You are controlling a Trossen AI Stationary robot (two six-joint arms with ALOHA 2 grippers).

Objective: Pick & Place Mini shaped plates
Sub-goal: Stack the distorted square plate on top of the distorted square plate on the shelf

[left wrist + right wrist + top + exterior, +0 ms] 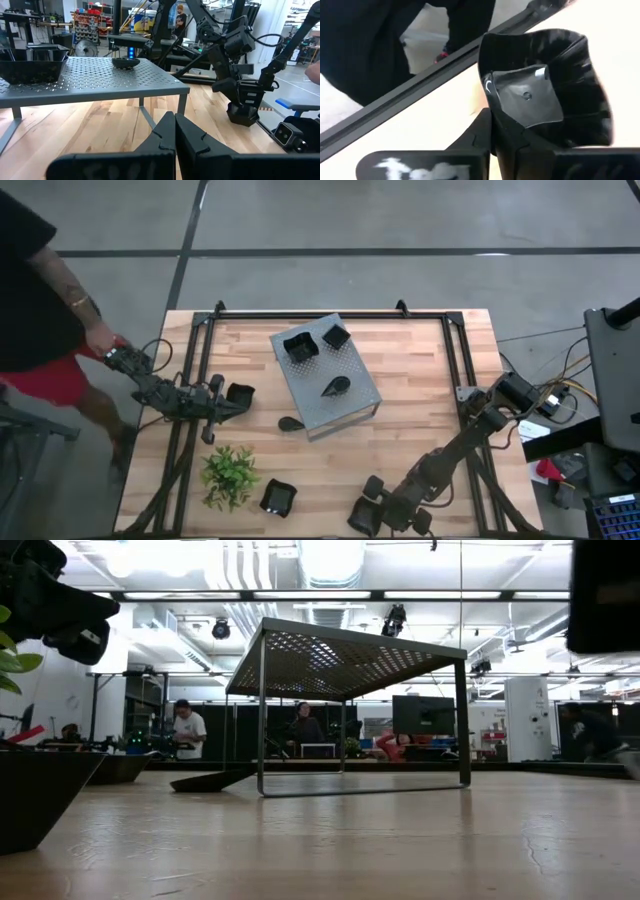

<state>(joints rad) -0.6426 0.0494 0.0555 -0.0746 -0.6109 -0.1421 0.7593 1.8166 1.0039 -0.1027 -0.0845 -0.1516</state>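
Observation:
My right gripper point(376, 512) point(506, 137) is shut on a glossy black square plate point(361, 521) point(555, 90) near the table's near edge; that plate point(244, 114) also shows in the left wrist view. My left gripper point(226, 404) point(175, 137) is shut and holds nothing, above the table's left side, beside another square plate point(241, 394). Two square plates point(298, 347) point(335, 336) and a leaf plate point(335, 387) rest on top of the grey perforated box point(345, 412). Another leaf plate point(290, 423) and a square one point(278, 497) lie on the table. My right gripper holds the square plate by one raised side wall point(489, 95), with one finger point(522, 135) inside the dish and the other outside. The plate is tilted, its hollow facing the wrist camera. It looks lifted clear of the table.
A green plant point(230, 474) stands near the near-left corner, next to the loose square plate. The grey box takes up the table's middle. A person point(40, 290) stands at the far left, with a hand point(100, 338) by the left arm's base. Black frame rails point(455, 370) run along the sides.

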